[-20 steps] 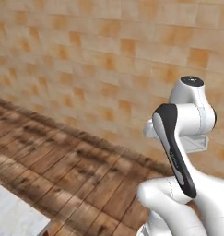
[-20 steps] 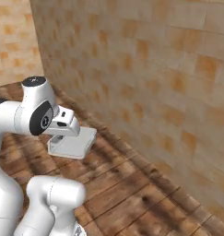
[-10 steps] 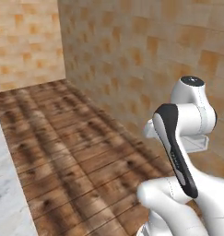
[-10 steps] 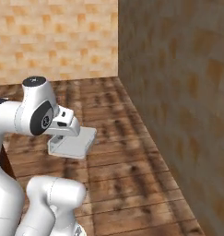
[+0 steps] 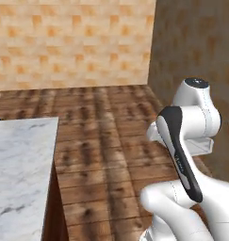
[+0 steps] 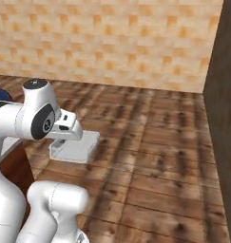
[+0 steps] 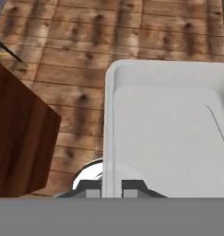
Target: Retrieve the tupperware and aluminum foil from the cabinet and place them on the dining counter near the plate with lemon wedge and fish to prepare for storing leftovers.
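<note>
The robot's hand (image 7: 112,188) is clamped shut on the rim of the tupperware (image 7: 171,131), its two dark fingertips (image 7: 92,188) pinching the near edge of the shallow grey-white container, which stretches out ahead of the hand with its open hollow facing the camera. Seen from the right base camera, the hand (image 6: 72,140) carries the tupperware (image 6: 79,147) level above the wooden plank floor (image 6: 155,161), the container jutting forward from under the wrist. From the left base camera, one corner of the tupperware (image 5: 204,147) peeps out behind the white arm's elbow. The marble tabletop (image 5: 19,172) of the dining counter lies off to the hand's left, well apart from the container; in the hand camera its reddish wood base (image 7: 19,138) stands just to the left of the hand, lower than the tupperware. A tiled wall (image 6: 112,40) in orange and cream runs across the room beyond the hand.
</note>
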### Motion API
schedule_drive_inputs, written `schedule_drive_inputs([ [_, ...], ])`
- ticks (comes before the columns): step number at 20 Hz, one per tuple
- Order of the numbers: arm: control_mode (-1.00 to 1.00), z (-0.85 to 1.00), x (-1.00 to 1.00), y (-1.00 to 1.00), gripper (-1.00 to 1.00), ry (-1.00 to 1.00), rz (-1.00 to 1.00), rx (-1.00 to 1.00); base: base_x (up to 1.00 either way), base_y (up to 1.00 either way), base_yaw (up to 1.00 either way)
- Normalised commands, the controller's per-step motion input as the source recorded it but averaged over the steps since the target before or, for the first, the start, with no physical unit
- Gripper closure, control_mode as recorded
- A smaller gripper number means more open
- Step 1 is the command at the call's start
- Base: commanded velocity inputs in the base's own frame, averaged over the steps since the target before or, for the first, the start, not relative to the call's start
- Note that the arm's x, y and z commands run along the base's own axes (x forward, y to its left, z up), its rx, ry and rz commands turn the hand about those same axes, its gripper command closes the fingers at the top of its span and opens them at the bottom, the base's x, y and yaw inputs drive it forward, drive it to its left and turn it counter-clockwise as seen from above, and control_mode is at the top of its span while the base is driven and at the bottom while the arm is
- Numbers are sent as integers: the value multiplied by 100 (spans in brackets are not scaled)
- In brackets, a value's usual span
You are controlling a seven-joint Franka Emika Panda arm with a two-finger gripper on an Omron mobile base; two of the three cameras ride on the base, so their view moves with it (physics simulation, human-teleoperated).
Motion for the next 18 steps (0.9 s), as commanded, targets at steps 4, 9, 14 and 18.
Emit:
schedule_drive_inputs([
  [4,100,0,0,0,100,0,0,0,100,-29,66],
  [9,100,0,0,0,100,0,0,0,100,-38,61],
  [14,100,0,0,0,100,0,0,0,100,-45,60],
  [18,100,0,0,0,100,0,0,0,100,-52,58],
])
